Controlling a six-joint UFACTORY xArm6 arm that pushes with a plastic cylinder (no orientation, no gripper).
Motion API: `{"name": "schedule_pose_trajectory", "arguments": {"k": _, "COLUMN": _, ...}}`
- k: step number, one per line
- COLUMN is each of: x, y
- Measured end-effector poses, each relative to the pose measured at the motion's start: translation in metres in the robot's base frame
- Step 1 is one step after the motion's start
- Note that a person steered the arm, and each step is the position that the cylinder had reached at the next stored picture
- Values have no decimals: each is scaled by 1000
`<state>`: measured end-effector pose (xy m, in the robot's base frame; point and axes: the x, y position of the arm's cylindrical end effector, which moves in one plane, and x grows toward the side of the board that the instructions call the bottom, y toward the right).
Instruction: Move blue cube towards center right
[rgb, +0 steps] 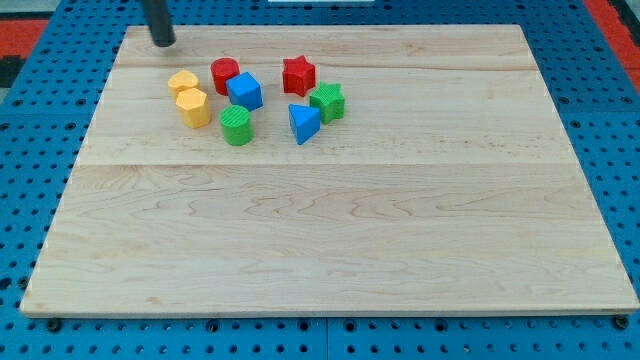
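The blue cube (245, 90) sits on the wooden board (330, 240) in the upper left cluster of blocks. A red cylinder (224, 74) touches its left side. A green cylinder (237, 126) lies just below it. My tip (163, 42) is near the board's top left corner, well to the upper left of the blue cube and apart from all blocks.
Two yellow blocks (183, 83) (193, 107) lie left of the cube. A red star (298, 74), a green star-shaped block (327, 102) and a blue triangular block (304, 123) lie to its right. Blue pegboard surrounds the board.
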<state>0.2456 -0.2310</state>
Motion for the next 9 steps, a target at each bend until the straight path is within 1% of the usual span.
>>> {"name": "schedule_pose_trajectory", "arguments": {"k": 1, "x": 66, "y": -7}}
{"name": "schedule_pose_trajectory", "arguments": {"k": 2, "x": 107, "y": 35}}
{"name": "schedule_pose_trajectory", "arguments": {"k": 4, "x": 112, "y": 72}}
{"name": "schedule_pose_trajectory", "arguments": {"k": 7, "x": 112, "y": 161}}
{"name": "schedule_pose_trajectory", "arguments": {"k": 8, "x": 111, "y": 176}}
{"name": "schedule_pose_trajectory", "arguments": {"k": 9, "x": 101, "y": 176}}
